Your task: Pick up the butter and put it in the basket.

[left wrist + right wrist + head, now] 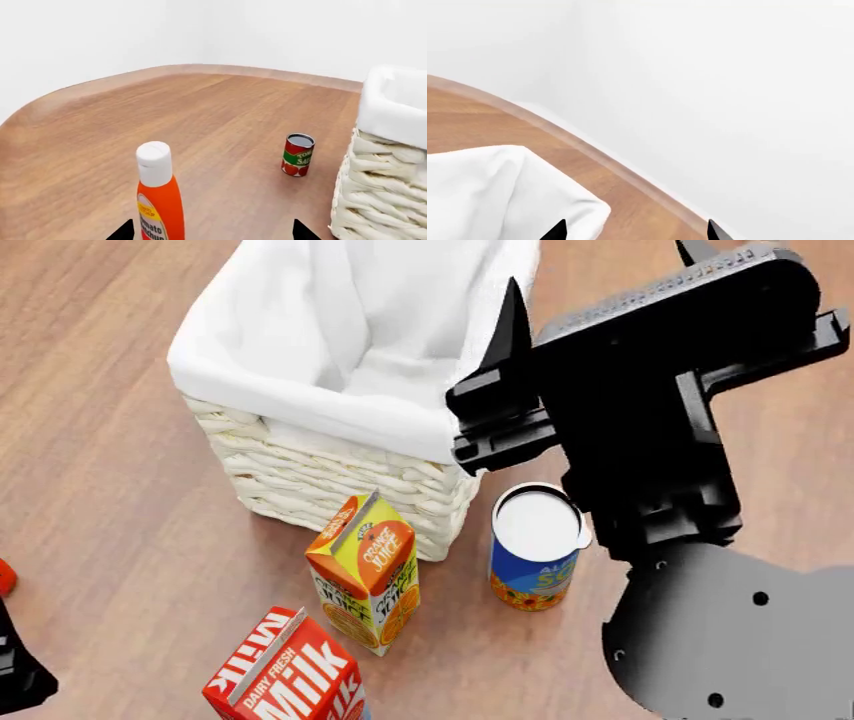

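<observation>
Hovering over the cream-white woven wicker basket point(334, 455), the right claw point(635, 231) looks spread and empty; no butter shows, so search first.

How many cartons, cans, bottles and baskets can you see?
Cartons: 2, the juice carton and milk carton.
Cans: 2, the tomato can and blue can.
Bottles: 1, the ketchup bottle.
Baskets: 1, the basket.
Total: 6.

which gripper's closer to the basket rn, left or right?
Right. The right gripper hangs over the basket at its far-right rim, fingertips open above the liner. The left gripper sits off to the basket's left, low by the ketchup bottle, also open.
</observation>
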